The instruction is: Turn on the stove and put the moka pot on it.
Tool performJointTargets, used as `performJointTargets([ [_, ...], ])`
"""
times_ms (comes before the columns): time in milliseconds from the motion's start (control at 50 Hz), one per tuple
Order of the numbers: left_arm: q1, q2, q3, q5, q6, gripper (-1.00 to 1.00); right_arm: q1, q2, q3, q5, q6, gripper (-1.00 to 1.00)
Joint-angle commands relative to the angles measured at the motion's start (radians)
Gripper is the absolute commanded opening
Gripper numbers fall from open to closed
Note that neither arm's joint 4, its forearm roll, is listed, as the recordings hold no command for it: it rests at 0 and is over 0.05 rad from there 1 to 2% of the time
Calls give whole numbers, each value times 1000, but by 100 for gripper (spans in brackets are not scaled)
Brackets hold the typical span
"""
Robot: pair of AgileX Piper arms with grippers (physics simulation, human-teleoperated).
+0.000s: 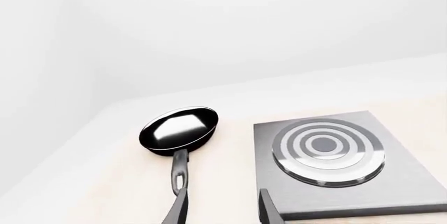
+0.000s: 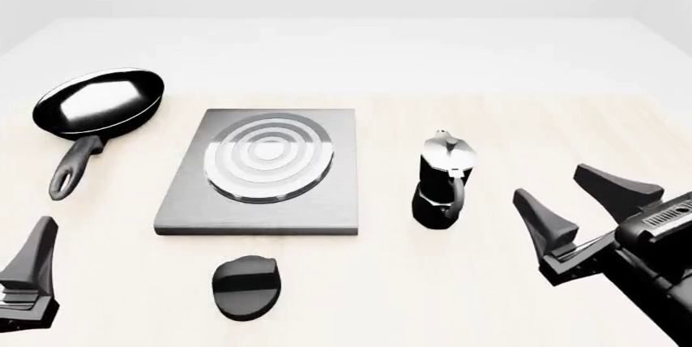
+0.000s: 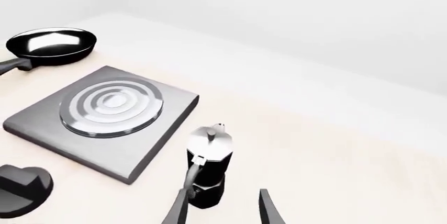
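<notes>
Front view has our right gripper jaws wide open beside the moka pot, standing on the desk right of the stove, so we'd square up on its waist before squeezing.

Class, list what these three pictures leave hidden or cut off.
- Left hand: front view, cut by the edge; grip unclear there.
- Knob: right wrist view, cut by the edge.
- Frying pan handle end: right wrist view, cut by the edge.
- Moka pot far side: hidden in all views.
</notes>
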Motion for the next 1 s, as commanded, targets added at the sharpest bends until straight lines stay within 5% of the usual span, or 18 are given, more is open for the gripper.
performJointTargets([
  [20, 0, 0, 0, 3, 0, 100, 45, 136, -46, -51, 10, 100],
  [1000, -10, 0, 0, 24, -10, 100, 78, 720, -157, -340, 110, 100],
])
